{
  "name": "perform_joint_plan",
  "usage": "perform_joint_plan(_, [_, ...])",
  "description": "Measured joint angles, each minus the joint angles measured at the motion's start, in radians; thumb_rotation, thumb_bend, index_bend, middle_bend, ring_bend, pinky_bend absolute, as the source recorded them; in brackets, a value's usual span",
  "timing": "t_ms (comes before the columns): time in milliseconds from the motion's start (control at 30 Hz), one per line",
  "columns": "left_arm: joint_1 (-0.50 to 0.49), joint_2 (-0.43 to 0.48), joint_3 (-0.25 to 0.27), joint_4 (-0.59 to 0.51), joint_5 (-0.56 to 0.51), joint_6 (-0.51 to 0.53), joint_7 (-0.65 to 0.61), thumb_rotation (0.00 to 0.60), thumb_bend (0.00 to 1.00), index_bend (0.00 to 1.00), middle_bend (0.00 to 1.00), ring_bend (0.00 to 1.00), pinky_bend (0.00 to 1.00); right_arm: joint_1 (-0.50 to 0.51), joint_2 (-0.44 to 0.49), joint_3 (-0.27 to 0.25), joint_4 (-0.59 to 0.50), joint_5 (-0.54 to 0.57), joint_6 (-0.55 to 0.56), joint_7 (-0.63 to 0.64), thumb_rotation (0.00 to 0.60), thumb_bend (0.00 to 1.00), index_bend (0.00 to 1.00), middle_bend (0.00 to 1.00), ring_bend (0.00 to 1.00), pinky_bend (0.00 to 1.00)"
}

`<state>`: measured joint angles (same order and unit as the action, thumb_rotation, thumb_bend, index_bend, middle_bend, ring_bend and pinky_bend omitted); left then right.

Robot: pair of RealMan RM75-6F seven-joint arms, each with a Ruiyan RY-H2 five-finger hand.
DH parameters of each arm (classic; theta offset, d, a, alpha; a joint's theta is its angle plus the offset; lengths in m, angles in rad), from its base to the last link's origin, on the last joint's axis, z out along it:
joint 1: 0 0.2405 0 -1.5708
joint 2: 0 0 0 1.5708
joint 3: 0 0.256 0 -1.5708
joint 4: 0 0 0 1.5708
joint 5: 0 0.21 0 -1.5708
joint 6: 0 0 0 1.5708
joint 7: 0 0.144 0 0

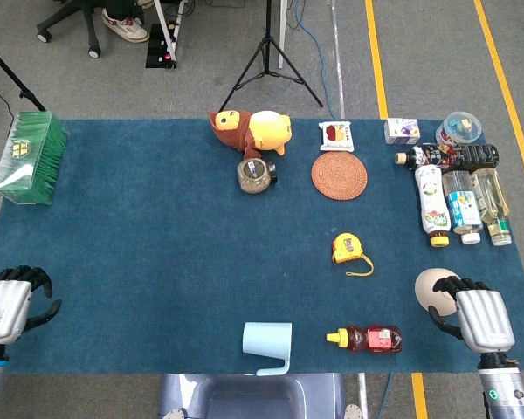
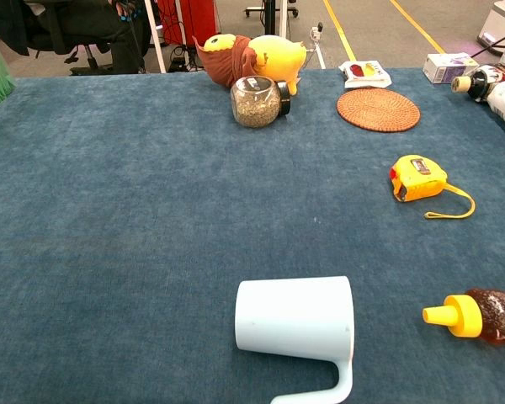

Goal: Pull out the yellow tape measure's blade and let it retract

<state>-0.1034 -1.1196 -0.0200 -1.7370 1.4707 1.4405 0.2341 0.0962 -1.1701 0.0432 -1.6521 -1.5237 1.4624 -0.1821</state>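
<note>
Broadly, a blue cloth covers the table and carries everything else. At its far left sits a green box; at the far edge lies a yellow stuffed toy with a glass jar just in front of it, and a round woven mat to the right. A row of bottles lies near the right edge. Close to the near edge a pale blue mug lies on its side, handle toward the robot, with a red sauce bottle beside it.

Both hands rest at the near corners, holding nothing: the left hand with fingers loosely spread, the right hand likewise, just beside a pale egg-shaped object.

Smallest, the yellow tape measure sits untouched right of centre, its wrist strap trailing on the cloth, well apart from both hands.
</note>
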Motion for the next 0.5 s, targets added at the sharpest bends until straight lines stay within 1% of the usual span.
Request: perform_joint_plan(500, [-0.001,-0.003,0.000,0.007,0.007,0.004,-0.006,0.600,0.25,0.60,0.46,0.33,0.33,-0.001,0.005,-0.003,-0.011,-0.002,-0.001,-0.010,0.517,0.34,0.43,0.45,0.47,0.49])
